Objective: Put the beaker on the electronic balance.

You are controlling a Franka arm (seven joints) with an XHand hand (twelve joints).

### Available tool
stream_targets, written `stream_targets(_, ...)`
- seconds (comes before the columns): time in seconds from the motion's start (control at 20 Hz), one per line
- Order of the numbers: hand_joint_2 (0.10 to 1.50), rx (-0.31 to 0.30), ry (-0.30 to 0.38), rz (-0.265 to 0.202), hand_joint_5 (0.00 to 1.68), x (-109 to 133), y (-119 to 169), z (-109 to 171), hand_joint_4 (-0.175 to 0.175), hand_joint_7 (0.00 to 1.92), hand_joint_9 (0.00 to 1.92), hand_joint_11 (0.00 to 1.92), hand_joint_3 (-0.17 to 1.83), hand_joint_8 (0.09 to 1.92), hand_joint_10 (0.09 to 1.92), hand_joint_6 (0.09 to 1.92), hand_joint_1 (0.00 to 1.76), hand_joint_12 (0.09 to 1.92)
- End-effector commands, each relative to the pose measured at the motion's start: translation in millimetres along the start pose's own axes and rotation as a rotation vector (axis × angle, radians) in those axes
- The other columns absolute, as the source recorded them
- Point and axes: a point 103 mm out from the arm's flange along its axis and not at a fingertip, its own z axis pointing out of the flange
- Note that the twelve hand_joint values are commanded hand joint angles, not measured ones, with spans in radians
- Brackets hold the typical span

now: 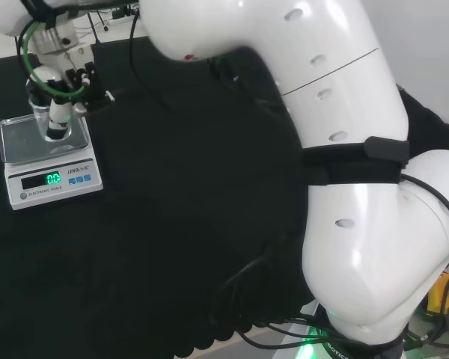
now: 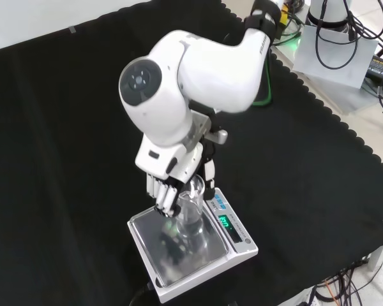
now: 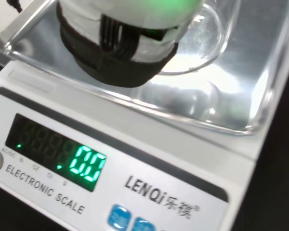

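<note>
A clear glass beaker (image 2: 191, 215) stands upright over the steel pan (image 2: 179, 262) of the white electronic balance (image 2: 237, 244). The black and white hand (image 2: 168, 186) comes down on it from above, fingers on one side and thumb on the other, curled round the glass. In the head view the hand (image 1: 57, 112) and beaker (image 1: 40, 114) are at the far left over the balance (image 1: 52, 179). The wrist view shows the beaker's round base (image 3: 209, 45) close over the pan (image 3: 226, 101), beside a finger (image 3: 118, 45). Whether the base touches the pan is unclear.
The balance sits near the front edge of the black cloth (image 2: 64, 159) in the front view. The arm's white links (image 1: 344, 149) take up the right of the head view. Cables and a power box (image 2: 345, 44) lie beyond the cloth's scalloped edge.
</note>
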Motion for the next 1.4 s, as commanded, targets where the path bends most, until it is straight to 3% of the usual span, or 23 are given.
stream_targets(0.05, 1.23, 0.041, -0.02, -0.029, 0.71, 12.8, 13.7, 16.5, -0.175, 0.74, 0.89, 0.85, 0.04, 1.43, 1.28, 1.42, 1.2, 1.2)
stream_targets(0.2, 1.23, 0.038, -0.018, -0.015, 0.71, 3.7, 20.5, 16.0, -0.175, 0.75, 0.89, 0.85, 0.04, 1.43, 1.28, 1.42, 1.2, 1.2)
stream_targets(0.3, 1.08, 0.035, -0.02, -0.008, 0.74, -2.1, 23.6, 14.4, -0.048, 0.79, 0.9, 0.86, 0.32, 1.44, 1.26, 1.41, 1.17, 1.18)
stream_targets(0.35, 1.01, 0.034, -0.023, -0.005, 0.75, -5.6, 25.2, 13.6, -0.013, 0.81, 0.9, 0.86, 0.47, 1.46, 1.27, 1.42, 1.17, 1.19)
stream_targets(0.45, 0.94, 0.034, -0.027, -0.002, 0.76, -9.1, 27.0, 13.8, 0.016, 0.83, 0.9, 0.86, 0.6, 1.47, 1.28, 1.43, 1.17, 1.2)
stream_targets(0.95, 0.92, 0.042, -0.025, 0.0, 0.77, -11.7, 26.6, 20.1, 0.025, 0.83, 0.9, 0.85, 0.65, 1.47, 1.29, 1.44, 1.17, 1.21)
stream_targets(1.05, 1.01, 0.045, -0.016, 0.0, 0.74, -12.6, 26.4, 20.0, -0.105, 0.78, 0.89, 0.84, 0.48, 1.46, 1.29, 1.44, 1.19, 1.21)
stream_targets(1.15, 1.08, 0.053, -0.003, -0.001, 0.73, -15.4, 24.7, 20.1, -0.159, 0.77, 0.89, 0.84, 0.33, 1.44, 1.27, 1.43, 1.2, 1.21)
stream_targets(1.25, 0.83, 0.071, -0.002, -0.002, 0.53, -17.9, 23.9, 19.5, -0.098, 0.73, 0.92, 0.84, 0.58, 1.41, 1.15, 1.43, 1.18, 1.22)
stream_targets(1.3, 0.69, 0.067, 0.006, -0.004, 0.36, -19.2, 23.1, 18.9, -0.073, 0.66, 0.9, 0.8, 0.71, 1.34, 1.08, 1.27, 1.16, 1.24)
stream_targets(1.4, 0.53, 0.051, 0.017, -0.006, 0.17, -21.1, 21.4, 17.9, -0.041, 0.52, 0.83, 0.73, 0.82, 1.21, 1.0, 0.87, 1.11, 1.29)
